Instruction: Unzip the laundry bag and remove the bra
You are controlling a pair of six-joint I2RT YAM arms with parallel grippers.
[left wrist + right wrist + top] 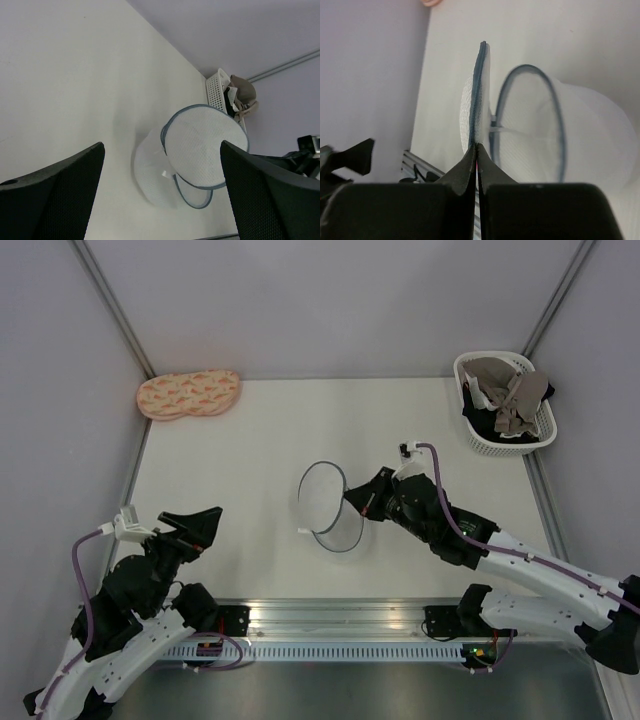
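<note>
Seemingly almost finished: the laundry bag [330,510] gapes unzipped and empty-looking, right gripper [476,150] clamped on its lid rim, left gripper [200,525] spread open well left of it, bra [492,370] in the basket [520,443] far right.

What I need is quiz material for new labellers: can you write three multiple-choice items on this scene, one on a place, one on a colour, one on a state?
1. Where does the white lattice basket stand?
A. far right
B. far left
C. near centre

2. What colour are the hoop rims of the laundry bag?
A. red
B. dark blue-grey
C. yellow

3. What is the right hand doing?
A. open over the basket
B. shut on the laundry bag's lid rim
C. open, lying flat

Answers:
1 A: the top view shows it in the far right corner.
2 B: both wrist views show thin blue-grey hoops around the white mesh.
3 B: the right wrist view shows it pinched shut on the rim's edge.
</note>
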